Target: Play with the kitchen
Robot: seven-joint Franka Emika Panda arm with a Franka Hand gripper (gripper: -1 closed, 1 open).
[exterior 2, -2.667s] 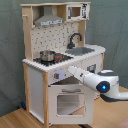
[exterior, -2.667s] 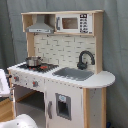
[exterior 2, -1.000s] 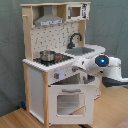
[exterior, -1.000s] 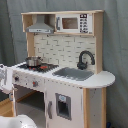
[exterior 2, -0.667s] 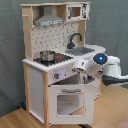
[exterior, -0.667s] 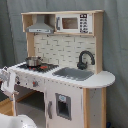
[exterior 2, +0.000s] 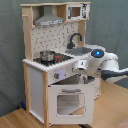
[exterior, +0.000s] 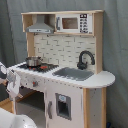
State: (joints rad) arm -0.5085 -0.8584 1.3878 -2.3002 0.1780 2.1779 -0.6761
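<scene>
We see the kitchen (exterior 2: 50, 75) filling the left and centre of the second exterior view, a tall white and light-wood toy standing on a wooden floor (exterior 2: 15, 119). At its upper left hangs a grey hood (exterior 2: 49, 20), with a microwave (exterior 2: 76, 11) to the right. Below, a small steel pot (exterior 2: 47, 55) sits on the hob, then a black faucet (exterior 2: 74, 39) arches over the sink. The windowed oven door (exterior 2: 71, 99) at lower centre appears swung wide open. At centre right, the robot arm (exterior 2: 102, 64) reaches toward the knob panel; its gripper (exterior 2: 79, 67) is too indistinct, so we cannot tell how far open it is. We judge the kitchen rigid and heavy, while doors and knobs should move lightly; the door's handle bar seems the natural hold. In the first exterior view, the arm is cut off at the left edge.
</scene>
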